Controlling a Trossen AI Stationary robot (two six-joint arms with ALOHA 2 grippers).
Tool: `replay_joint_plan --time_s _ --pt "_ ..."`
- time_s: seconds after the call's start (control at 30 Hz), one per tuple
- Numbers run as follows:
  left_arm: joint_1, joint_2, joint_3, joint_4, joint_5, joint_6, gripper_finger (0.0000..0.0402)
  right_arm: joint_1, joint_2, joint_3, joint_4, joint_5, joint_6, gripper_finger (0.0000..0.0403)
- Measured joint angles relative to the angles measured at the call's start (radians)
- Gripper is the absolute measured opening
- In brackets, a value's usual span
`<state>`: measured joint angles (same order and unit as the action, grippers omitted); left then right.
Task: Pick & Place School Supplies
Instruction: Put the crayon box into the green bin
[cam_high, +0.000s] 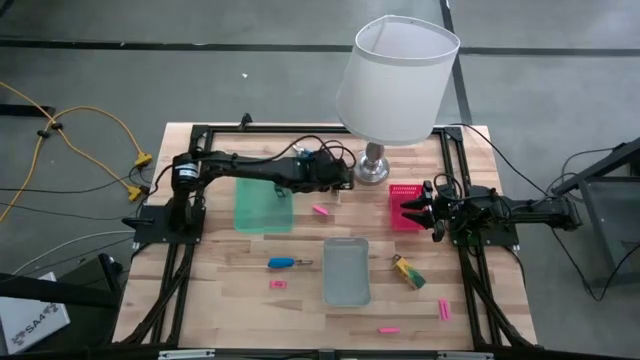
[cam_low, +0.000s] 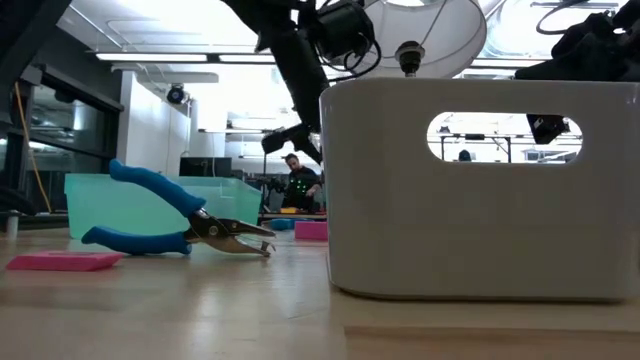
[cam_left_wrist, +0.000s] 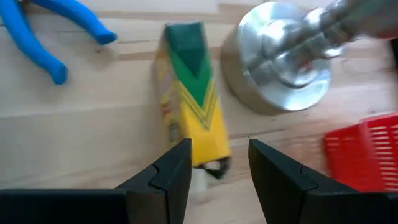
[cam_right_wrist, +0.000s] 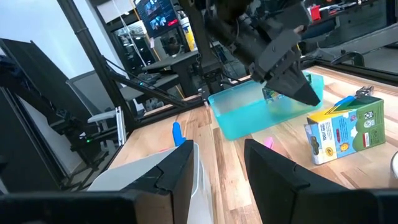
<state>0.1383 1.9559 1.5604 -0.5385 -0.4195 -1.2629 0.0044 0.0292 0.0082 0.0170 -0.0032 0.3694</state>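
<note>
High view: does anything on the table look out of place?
Yes: the white-shaded lamp stands on the table beside the red basket. It is no school supply, and its shade hides part of the tabletop. Nothing looks spilled.

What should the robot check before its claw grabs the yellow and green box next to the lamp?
1. Left claw open: ok, its fingers stand apart.
2. Yellow-and-green box lined up: ok, its near end shows in the gap between the fingers.
3. Lamp base clear of the box: cannot tell, it sits very close beside it.
4. Blue pliers out of the way: ok, they lie apart on the box's other side.
5. Right claw out of the way: ok, it waits open over by the red basket.
6. Left claw low enough to grip: not yet.
</note>
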Motion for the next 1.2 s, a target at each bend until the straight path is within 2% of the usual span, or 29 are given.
replay_joint_plan --time_s 0.4,0.8,1.2 --pt "0.001 0.007 0.001 0.033 -0.006 0.025 0.0154 0.0 0.0 0.0 0.0 0.0 0.0 0.0134" --pt "-0.004 0.007 0.001 -0.031 -0.03 0.004 0.0154 0.0 0.0 0.0 0.0 0.0 0.0 0.0134" --pt "-0.003 0.007 0.001 -0.03 -0.054 0.017 0.0154 0.0 0.0 0.0 0.0 0.0 0.0 0.0134"
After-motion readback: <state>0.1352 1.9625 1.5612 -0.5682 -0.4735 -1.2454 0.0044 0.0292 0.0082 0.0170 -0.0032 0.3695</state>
